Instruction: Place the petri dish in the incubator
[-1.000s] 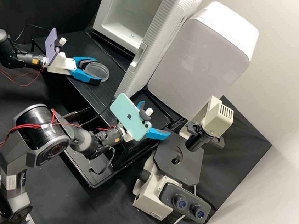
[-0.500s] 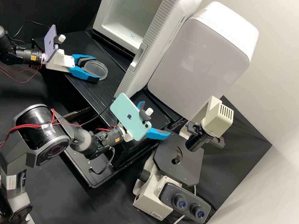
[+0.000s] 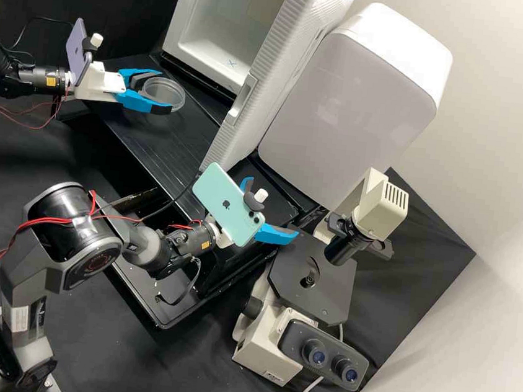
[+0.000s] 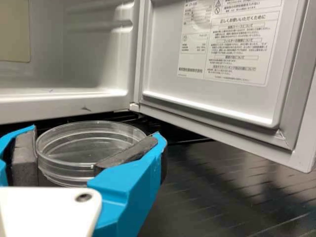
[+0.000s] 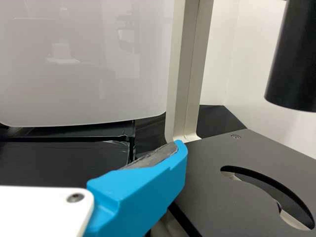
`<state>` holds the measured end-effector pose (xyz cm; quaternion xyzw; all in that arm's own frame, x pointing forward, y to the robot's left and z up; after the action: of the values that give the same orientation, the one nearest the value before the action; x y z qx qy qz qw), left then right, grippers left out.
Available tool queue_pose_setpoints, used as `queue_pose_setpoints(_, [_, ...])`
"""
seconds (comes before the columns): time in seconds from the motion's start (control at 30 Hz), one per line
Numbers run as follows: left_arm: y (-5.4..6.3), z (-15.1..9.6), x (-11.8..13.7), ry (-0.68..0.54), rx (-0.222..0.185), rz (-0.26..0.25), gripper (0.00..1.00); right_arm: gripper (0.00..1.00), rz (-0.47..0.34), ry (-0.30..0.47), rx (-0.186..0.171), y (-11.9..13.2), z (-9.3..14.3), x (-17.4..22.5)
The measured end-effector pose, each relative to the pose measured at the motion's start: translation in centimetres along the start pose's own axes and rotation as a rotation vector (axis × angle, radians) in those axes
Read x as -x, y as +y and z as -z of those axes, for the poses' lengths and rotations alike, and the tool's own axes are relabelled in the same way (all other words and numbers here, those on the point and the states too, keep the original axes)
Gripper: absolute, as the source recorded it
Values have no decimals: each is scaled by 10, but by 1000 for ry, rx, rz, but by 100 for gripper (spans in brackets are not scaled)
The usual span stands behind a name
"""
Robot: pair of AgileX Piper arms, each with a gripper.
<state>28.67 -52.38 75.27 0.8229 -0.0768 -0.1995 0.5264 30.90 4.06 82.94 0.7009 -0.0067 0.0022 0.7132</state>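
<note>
White plastic, the incubator [image 3: 229, 24] stands with its door [image 3: 275, 66] swung open. The right hand [image 3: 279, 234] sits low by that door's outer edge, and it is wide open. The left hand [image 3: 160, 93], just in front of the incubator's open chamber, is closed on the petri dish [image 4: 84, 148], with dark pads [image 4: 126, 155] against opposite sides of the rim. The clear dish looks light, stiff, slick and brittle. A gentle, level grip across its side wall seems safest.

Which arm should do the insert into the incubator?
Left. Its jaws hold the petri dish just before the open incubator; the right arm is over at the microscope stage, away from both.
</note>
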Motion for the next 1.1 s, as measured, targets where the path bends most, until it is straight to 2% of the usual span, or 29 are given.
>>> queue_pose_setpoints(0.3, [0, 0, 0, 3, 0, 7, 0, 100, 0, 0, 0, 0, 0, 0])
queue_pose_setpoints(0.47, [5, 0, -8, 14, -8, 19, 0, 100, 0, 0, 0, 0, 0, 0])
queue_pose_setpoints(0.6, [13, 1, -21, 22, -50, -6, 0, 100, 0, 0, 0, 0, 0, 0])
queue_pose_setpoints(0.8, [15, 15, -47, 88, -92, 12, 0, 100, 0, 0, 0, 0, 0, 0])
queue_pose_setpoints(0.9, [17, 22, -60, 125, -82, 35, 0, 100, 0, 0, 0, 0, 0, 0])
queue_pose_setpoints(1.1, [27, 28, -78, 153, -70, 25, 0, 100, 0, 0, 0, 0, 0, 0])
